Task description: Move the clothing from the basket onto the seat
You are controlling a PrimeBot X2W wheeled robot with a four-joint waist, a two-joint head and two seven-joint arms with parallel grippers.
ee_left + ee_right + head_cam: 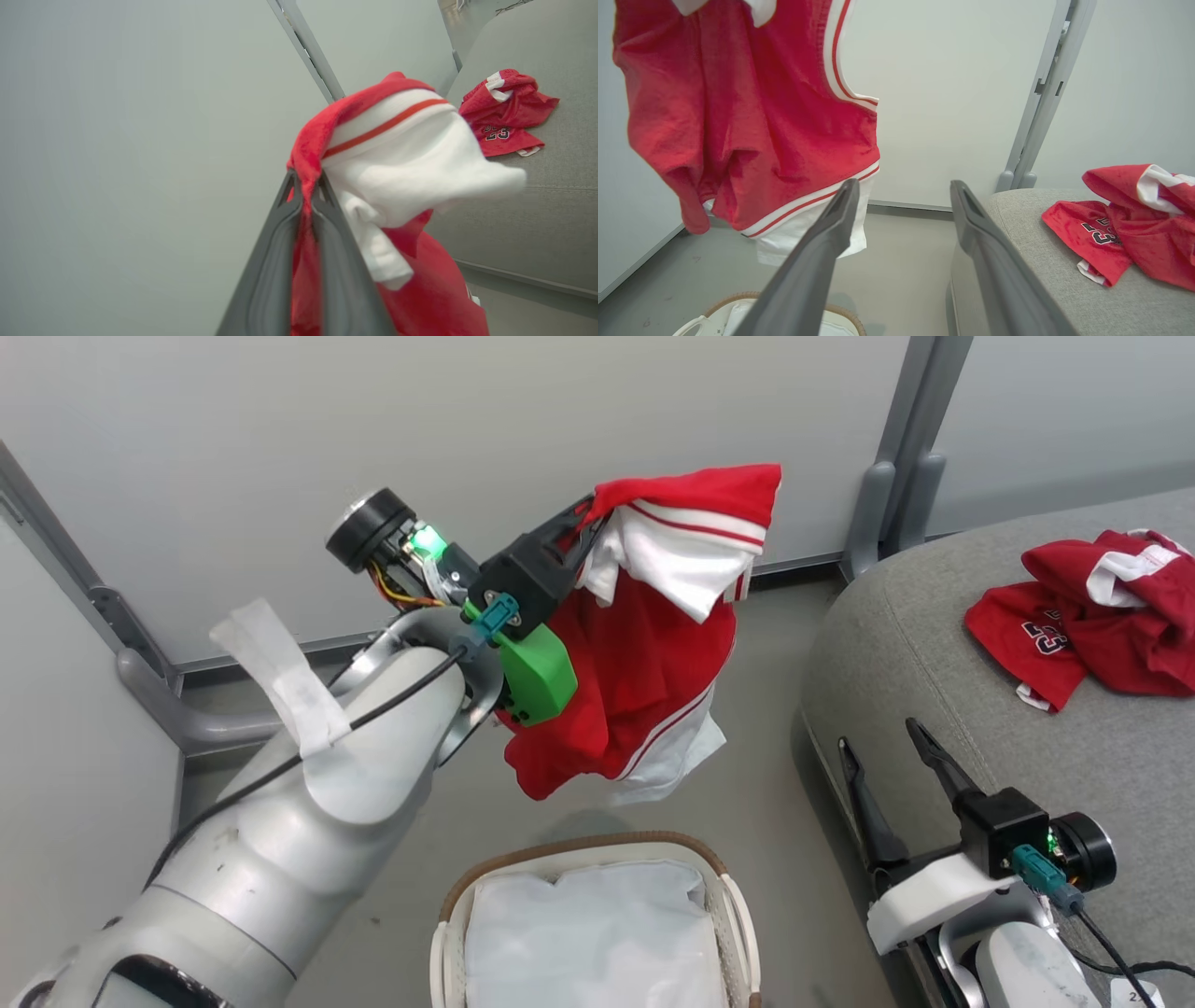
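Fingers of the left gripper are pinched tight on a red garment. It is soft knit with a broad white band and red-and-white stripe trim. It hangs limp in the air above the basket, apart from the seat.

Right gripper: fingers spread wide, holding nothing, at the seat's left edge.

Basket: rectangular with rounded corners, white perforated plastic, brown woven rim. A smooth white liner lies inside.

Seat: coarse grey fabric, rounded corner. A crumpled red jersey with dark numerals lies on it.
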